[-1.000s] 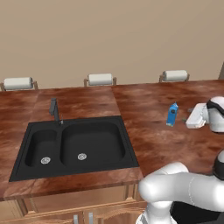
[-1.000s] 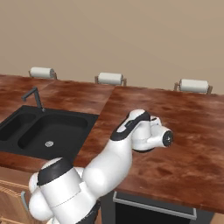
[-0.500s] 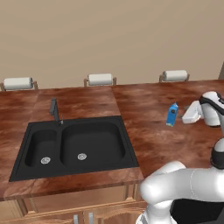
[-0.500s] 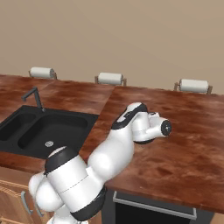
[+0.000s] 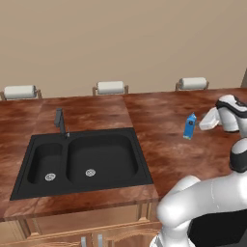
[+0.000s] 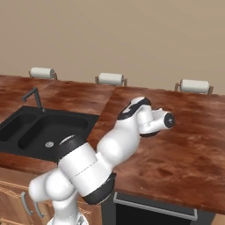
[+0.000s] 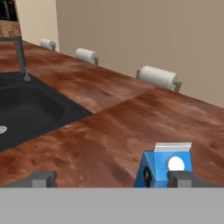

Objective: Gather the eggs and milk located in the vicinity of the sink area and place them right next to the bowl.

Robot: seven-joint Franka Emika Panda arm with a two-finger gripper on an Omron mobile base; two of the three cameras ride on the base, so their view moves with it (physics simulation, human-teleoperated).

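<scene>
A: Where's the milk (image 5: 189,126)?

B: Upright on the counter (image 5: 164,159), right of the sink (image 5: 82,160) and well apart from it, toward the back edge below the right-hand paper towel roll (image 5: 193,83). In the hand view the carton sits low and right of centre, gable top up, pale round mark facing me.

A: Why's the arm out there?

B: I reckon I'm lining up for the carton. The wrist is turned so the camera looks across the counter at it, and the right fingertip (image 7: 183,178) overlaps its lower front face in that view. Looks like an approach, not a grasp yet.

A: Hand state?

B: The gripper (image 7: 111,179) has its 2 tips spread as wide as they go, nothing between them, nothing held. Can't tell if that right tip actually touches the carton or is just in front of it. In the left base view the hand reads as just right of the carton, close beside it.

A: Egg? Bowl?

B: Can't point to either, so no call. Sink basins look bare apart from the 2 silver drains, faucet (image 5: 60,122) at the back-left rim.

A: Progress?

B: My guess: early, milk not picked up.
</scene>
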